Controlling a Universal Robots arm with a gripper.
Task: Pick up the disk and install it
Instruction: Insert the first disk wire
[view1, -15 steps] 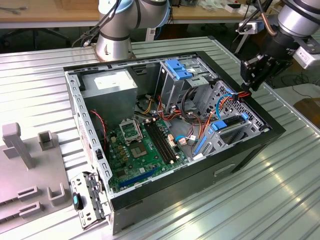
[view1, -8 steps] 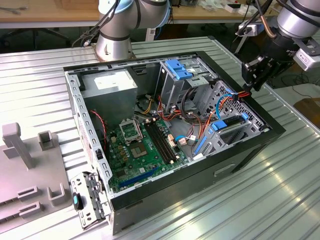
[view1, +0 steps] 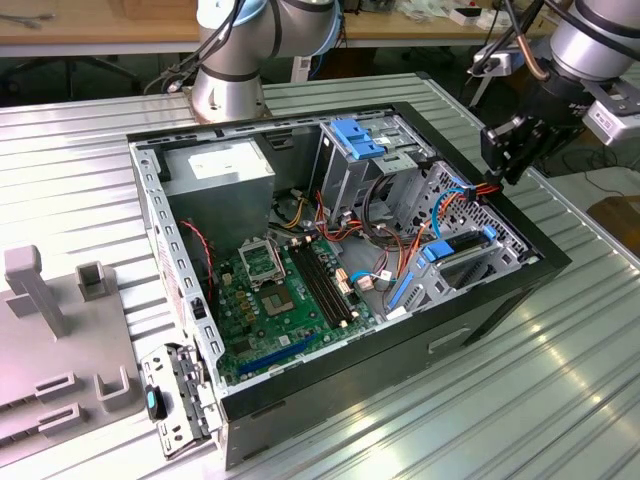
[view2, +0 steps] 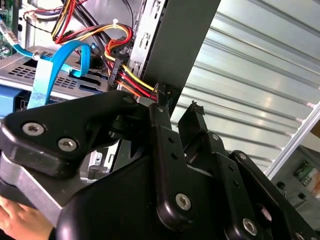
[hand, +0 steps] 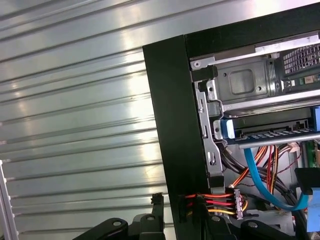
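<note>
In the exterior view, the hand (view1: 510, 170) hangs over the rim of the open computer case (view1: 545, 262), at the corner where the bundled wires (view1: 462, 195) run. A blue-framed slab in a bay inside the case, which we take to be the disk (view1: 458, 250), lies well inside that corner; we cannot be sure it is fully seated.

In the second wrist view, the fingers (view2: 159, 112) are spread and pinch nothing, with the case wall between them.

In the first wrist view, the power plug (hand: 237, 202) sits just inside the wall, near the fingertips.

We judge the picking done and the work to be at the install end. Any further move calls for care around the wall and wires.
</note>
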